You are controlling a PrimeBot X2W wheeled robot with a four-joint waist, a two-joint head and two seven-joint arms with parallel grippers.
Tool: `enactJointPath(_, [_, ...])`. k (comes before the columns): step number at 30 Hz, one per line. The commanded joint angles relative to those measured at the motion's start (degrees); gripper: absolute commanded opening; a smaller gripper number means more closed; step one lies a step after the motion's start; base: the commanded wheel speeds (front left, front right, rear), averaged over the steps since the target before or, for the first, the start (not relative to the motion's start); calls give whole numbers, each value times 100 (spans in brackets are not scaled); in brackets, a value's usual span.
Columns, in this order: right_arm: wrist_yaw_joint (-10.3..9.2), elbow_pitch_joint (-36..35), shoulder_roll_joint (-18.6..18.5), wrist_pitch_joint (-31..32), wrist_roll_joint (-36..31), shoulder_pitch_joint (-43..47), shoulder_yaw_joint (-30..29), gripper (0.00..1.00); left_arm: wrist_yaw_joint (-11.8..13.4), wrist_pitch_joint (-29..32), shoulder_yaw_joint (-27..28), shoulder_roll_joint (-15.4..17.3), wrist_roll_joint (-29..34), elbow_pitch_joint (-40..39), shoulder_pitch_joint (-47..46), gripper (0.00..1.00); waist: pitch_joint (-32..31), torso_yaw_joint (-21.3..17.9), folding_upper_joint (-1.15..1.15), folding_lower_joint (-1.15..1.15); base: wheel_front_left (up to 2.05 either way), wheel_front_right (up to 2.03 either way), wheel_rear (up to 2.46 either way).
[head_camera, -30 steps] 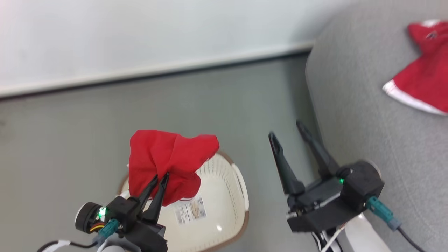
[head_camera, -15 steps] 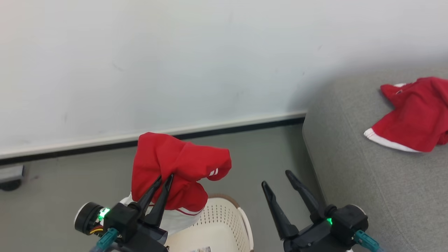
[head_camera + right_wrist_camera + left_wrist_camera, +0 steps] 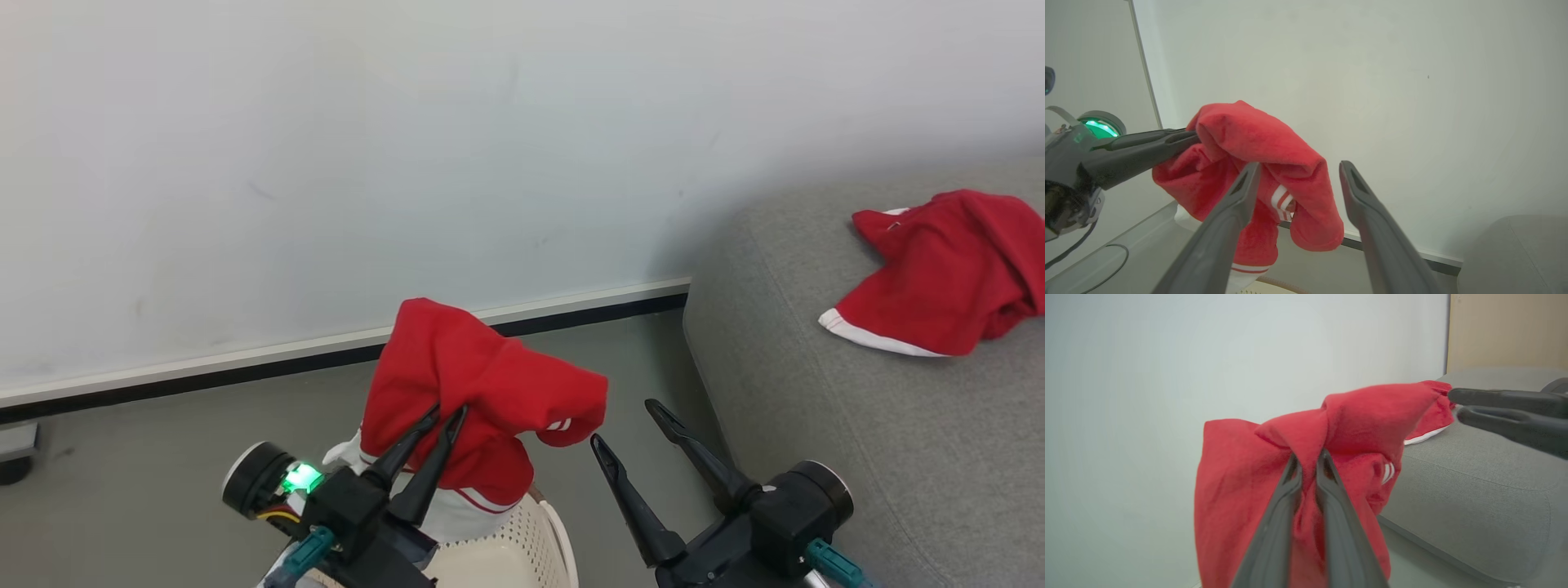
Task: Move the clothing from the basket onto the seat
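Left gripper (image 3: 447, 411) clamped on a red garment (image 3: 490, 376), held above the basket (image 3: 563, 549); right gripper (image 3: 624, 422) spread and empty, right of the basket. Risk: the thin pinched fold may slip during the swing to the seat (image 3: 816, 457), dropping the garment on the floor (image 3: 163, 441). Basket interior cut off, so any remaining contents cannot be seen.

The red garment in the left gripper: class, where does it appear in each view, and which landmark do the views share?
Head view: held garment lower centre, above the basket.
Left wrist view: centre, pinched by the left gripper.
Right wrist view: left of centre.
Shared landmark: the grey seat, at right.
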Motion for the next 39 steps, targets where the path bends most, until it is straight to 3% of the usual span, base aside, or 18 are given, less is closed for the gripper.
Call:
enactJointPath(1, [-4,25,-51,-7,-80,-47,25,100,-30,5,-28,-8,103,-40,-83,0,21,-80,0,0,0,0,0])
enactJointPath(20, [-4,173,-73,-7,-499,-259,-4,100,-400,210,-837,-324,429,80,-721,0,245,-796,0,0,0,0,0])
enactJointPath(21, [-4,164,-62,-7,-495,-268,-13,94,-397,213,-848,-333,428,101,-736,0,255,-822,0,0,0,0,0])
enactJointPath(23, [-4,158,-47,-7,-514,-261,-40,0,-403,234,-860,-344,383,153,-738,0,272,-864,0,0,0,0,0])
enactJointPath(33, [-4,-112,120,-7,-311,-103,-362,0,-345,131,-838,-327,242,291,-669,0,320,-905,0,0,0,0,0])
enactJointPath(34, [-4,-140,123,-7,-303,-94,-374,0,-327,109,-829,-329,230,302,-660,12,323,-899,0,0,0,0,0])
enactJointPath(35, [-4,-168,130,-7,-300,-97,-384,0,-299,98,-808,-341,203,313,-642,45,323,-893,0,0,0,0,0])
enactJointPath(36, [-4,-196,148,-7,-284,-97,-412,0,-274,77,-782,-354,185,314,-623,100,322,-887,0,0,0,0,0])
enactJointPath(39, [-4,-268,191,-7,-256,-36,-501,0,-235,50,-791,-369,138,319,-603,100,311,-860,0,0,0,0,0])
